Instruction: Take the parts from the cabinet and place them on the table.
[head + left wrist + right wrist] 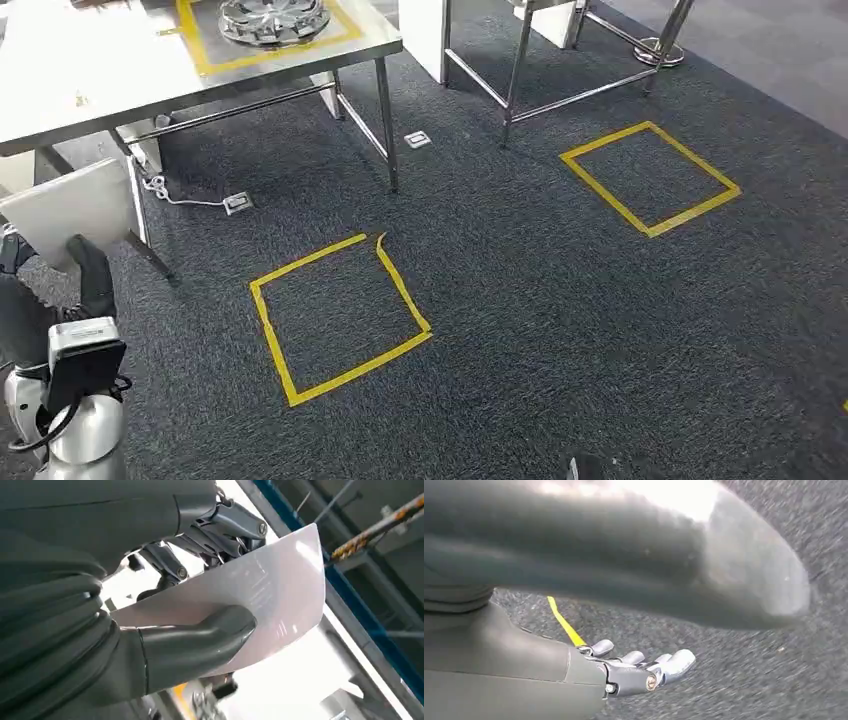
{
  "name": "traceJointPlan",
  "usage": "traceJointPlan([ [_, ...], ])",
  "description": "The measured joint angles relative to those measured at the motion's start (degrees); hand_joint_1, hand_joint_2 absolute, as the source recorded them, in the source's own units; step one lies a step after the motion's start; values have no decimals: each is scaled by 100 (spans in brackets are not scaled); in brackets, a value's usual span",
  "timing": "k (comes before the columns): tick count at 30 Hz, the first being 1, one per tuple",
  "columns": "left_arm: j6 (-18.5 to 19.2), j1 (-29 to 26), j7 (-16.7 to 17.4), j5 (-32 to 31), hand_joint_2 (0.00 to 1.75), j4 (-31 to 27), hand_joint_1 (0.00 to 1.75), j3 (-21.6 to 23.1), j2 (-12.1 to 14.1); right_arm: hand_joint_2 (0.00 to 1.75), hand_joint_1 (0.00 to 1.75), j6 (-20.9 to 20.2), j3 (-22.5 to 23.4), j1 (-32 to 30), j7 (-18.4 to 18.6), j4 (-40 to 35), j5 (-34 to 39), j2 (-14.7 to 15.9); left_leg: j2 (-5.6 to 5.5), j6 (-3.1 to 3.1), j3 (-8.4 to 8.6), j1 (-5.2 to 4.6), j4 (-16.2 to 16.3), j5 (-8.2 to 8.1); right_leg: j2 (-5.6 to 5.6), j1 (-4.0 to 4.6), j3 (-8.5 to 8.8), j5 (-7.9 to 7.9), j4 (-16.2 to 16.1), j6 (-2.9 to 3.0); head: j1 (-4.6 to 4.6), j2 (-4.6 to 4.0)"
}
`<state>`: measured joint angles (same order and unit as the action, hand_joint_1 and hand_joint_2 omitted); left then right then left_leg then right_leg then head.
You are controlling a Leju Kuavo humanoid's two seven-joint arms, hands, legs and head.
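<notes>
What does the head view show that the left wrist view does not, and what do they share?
The head view alone shows the dark carpet with two yellow tape squares. The left wrist view alone shows the grip up close: the thumb pressed on one face of the white panel, the darker fingers behind it. Both show the left hand holding that panel.
</notes>
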<state>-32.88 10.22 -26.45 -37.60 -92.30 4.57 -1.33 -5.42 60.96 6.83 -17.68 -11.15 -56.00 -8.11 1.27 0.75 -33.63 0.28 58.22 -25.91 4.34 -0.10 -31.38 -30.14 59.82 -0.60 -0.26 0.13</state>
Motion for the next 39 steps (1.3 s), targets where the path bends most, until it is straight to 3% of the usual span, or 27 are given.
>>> traceJointPlan([
  [1, -50, 53, -35, -68, 175, 7, 175, 17, 2, 0, 0, 4, 0, -2, -2, 0, 2, 0, -68, 28, -17, 20, 0, 16, -291, -14, -166, -214, 331, -27, 15, 0],
  [2, -119, 88, -70, -135, 175, 26, 175, 46, 2, 0, 0, 5, 0, -19, -2, 0, 9, 0, -139, 41, -33, 22, 1, 24, -389, -26, -385, -440, 782, -49, 26, 0],
  [4, -243, 108, -114, -234, 175, 68, 175, 103, 0, 0, 0, 18, 4, -64, -13, 0, 53, 2, -306, 47, -61, 21, 11, 32, -415, -36, -839, -746, 1656, -74, 26, 0],
  [5, -305, 109, -129, -255, 175, 89, 175, 127, 2, 0, 0, 24, 11, -80, -17, 0, 68, 2, -384, 40, -69, 22, 20, 36, -418, -37, -923, -717, 1780, -76, 28, 0],
  [6, -367, 115, -142, -293, 175, 116, 175, 146, 7, 0, 0, 31, 17, -92, -24, 0, 83, 2, -484, 33, -72, 30, 33, 39, -422, -48, -860, -522, 1599, -72, 28, 0],
  [8, -483, 155, -162, -376, 175, 157, 175, 170, 9, 0, 0, 31, 26, -92, -35, 0, 107, 9, -646, 2, -78, 48, 71, 39, -495, -70, -437, 2, 678, -65, 28, 0],
  [9, -544, 194, -162, -444, 175, 181, 175, 195, 9, 0, 0, 31, 28, -93, -33, 0, 120, 15, -726, -32, -90, 58, 95, 34, -709, -99, -161, 225, 110, -64, 30, 0],
  [10, -597, 224, -162, -507, 175, 197, 175, 210, 9, 0, 0, 17, 33, -97, -31, 0, 136, 15, -784, -80, -118, 37, 107, 40, -895, -91, -121, 111, -13, -72, 28, 0],
  [14, -686, 279, -100, -846, 175, 245, 175, 240, 7, 0, 0, -223, 101, -79, 64, 0, 322, 15, -957, -250, -161, 68, 31, 96, -693, -53, -131, 185, -60, 98, 33, 0],
  [15, -695, 277, -79, -926, 175, 256, 175, 240, 13, 0, 0, -310, 140, -71, 140, 0, 365, 15, -714, -270, -203, 66, 145, 68, -617, -86, -119, 234, -108, 173, 26, 0],
  [16, -695, 311, -63, -977, 175, 264, 175, 240, 11, 0, 0, -362, 157, -86, 147, 0, 380, 15, -374, -286, -283, 26, 337, -78, -601, -78, -113, 233, -116, 205, -24, 0],
  [18, -697, 346, -72, -1056, 175, 275, 175, 243, 4, 0, 0, -402, 179, -118, 157, 0, 400, 17, -177, -313, -630, 35, 1131, -553, -519, -60, -122, 233, -115, 229, -31, 0],
  [19, -697, 342, -98, -1062, 175, 284, 175, 243, 4, 0, 0, -420, 184, -131, 173, 0, 400, 15, -164, -318, -835, 35, 1591, -760, -476, -56, -132, 229, -112, 234, -35, 0],
  [20, -697, 338, -125, -1058, 175, 299, 175, 243, 4, 0, 0, -435, 184, -136, 214, 0, 400, 15, -163, -321, -949, 36, 1863, -835, -436, -53, -137, 229, -109, 234, -37, 0],
  [21, -697, 334, -142, -1049, 175, 313, 175, 240, 4, 0, 0, -450, 186, -143, 236, 0, 398, 15, -163, -313, -920, 35, 1835, -758, -399, -50, -136, 228, -106, 234, -33, 0],
  [22, -697, 336, -164, -1040, 175, 317, 175, 240, 2, 0, 0, -468, 188, -143, 267, 0, 398, 15, -163, -298, -764, 34, 1559, -580, -371, -45, -132, 223, -104, 229, -37, 0],
  [24, -697, 343, -216, -1012, 175, 315, 175, 240, 0, 0, 0, -479, 199, -133, 328, 0, 398, 15, -140, -244, -198, 25, 534, -123, -333, -43, -103, 206, -101, 204, -35, 0],
  [25, -697, 354, -249, -1003, 175, 315, 175, 240, -4, 0, 0, -483, 208, -130, 334, 0, 398, 15, -57, -202, 23, 3, 88, -131, -314, -37, -97, 189, -101, 176, -35, 0],
  [26, -697, 356, -258, -999, 175, 315, 175, 240, -13, 0, 0, -483, 216, -121, 341, 0, 398, 15, -56, -172, 64, -31, 56, -143, -309, 0, -112, 174, -85, 142, -31, 0],
  [30, -699, 358, -262, -948, 175, 317, 175, 240, -24, 0, 0, -617, 260, -107, 391, 0, 398, 15, -130, -34, 66, -18, 16, -122, -271, -4, -71, 167, -136, -1, -31, 0],
  [31, -699, 364, -260, -942, 175, 317, 175, 240, -37, 0, 0, -662, 264, -108, 409, 0, 396, 20, -133, -7, 97, 7, -10, -106, -337, -29, -94, 127, -27, -34, -20, 0],
  [32, -701, 378, -255, -931, 175, 319, 175, 240, -42, 0, 0, -682, 264, -107, 415, 0, 396, 20, -134, 25, 101, 18, -12, -113, -378, -26, -240, -21, 233, -56, -9, 0],
  [34, -701, 378, -251, -924, 175, 345, 175, 243, -59, 0, 0, -686, 267, -113, 424, 0, 387, 20, -142, 57, 103, 15, -5, -131, -391, -43, -753, -409, 1157, -100, -3, 0],
  [35, -701, 378, -234, -909, 175, 367, 175, 247, -59, 0, 0, -695, 267, -122, 428, 0, 378, 20, -155, 66, 105, 13, 2, -144, -391, -42, -1006, -509, 1568, -110, 0, 0],
  [36, -701, 379, -207, -900, 175, 383, 175, 253, -61, 0, 0, -715, 267, -133, 439, 0, 378, 20, -172, 65, 117, 13, 10, -160, -390, -43, -1144, -451, 1711, -115, 0, 0],
  [37, -701, 379, -192, -892, 175, 402, 175, 262, -61, 0, 0, -739, 267, -145, 453, 0, 378, 20, -193, 59, 144, 13, 13, -184, -391, -46, -1123, -238, 1540, -110, 0, 0],
  [39, -701, 393, -140, -889, 175, 420, 175, 293, -61, 0, 0, -795, 269, -157, 566, 0, 378, 22, -228, 27, 230, 14, 17, -243, -394, -46, -726, 360, 590, -71, 4, 0],
])
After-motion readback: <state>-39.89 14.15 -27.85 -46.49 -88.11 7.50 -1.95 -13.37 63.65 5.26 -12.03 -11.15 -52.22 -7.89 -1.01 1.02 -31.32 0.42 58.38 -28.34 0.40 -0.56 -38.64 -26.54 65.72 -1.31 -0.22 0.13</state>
